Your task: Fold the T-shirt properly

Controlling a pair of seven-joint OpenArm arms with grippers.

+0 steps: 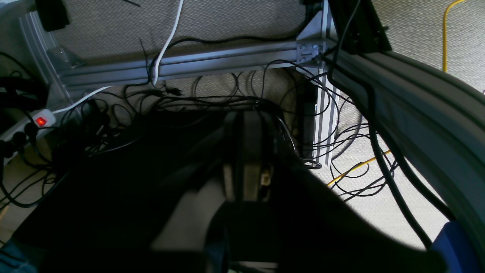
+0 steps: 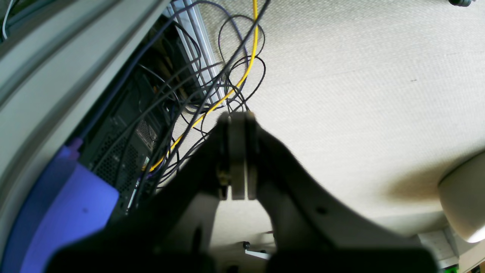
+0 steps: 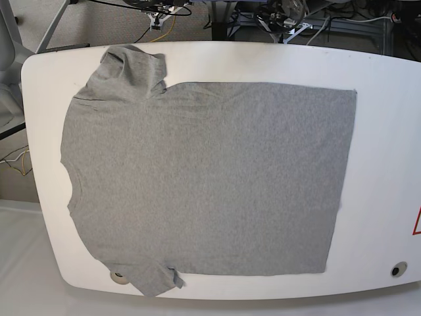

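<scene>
1 T-shirt (image 3: 204,178), heather grey, plain side up, lies spread flat on white table (image 3: 388,131); collar end toward base view's left, hem toward its right. 2 sleeves: far one crumpled at top left, near one reaches table's front edge. No arm over the table in base view. L gripper (image 1: 246,151): jaws pressed together, nothing held, hanging above floor cables w/ power strip (image 1: 28,127). R gripper (image 2: 238,151): jaws fully closed, empty, over carpet beside yellow cable (image 2: 242,76).
</scene>
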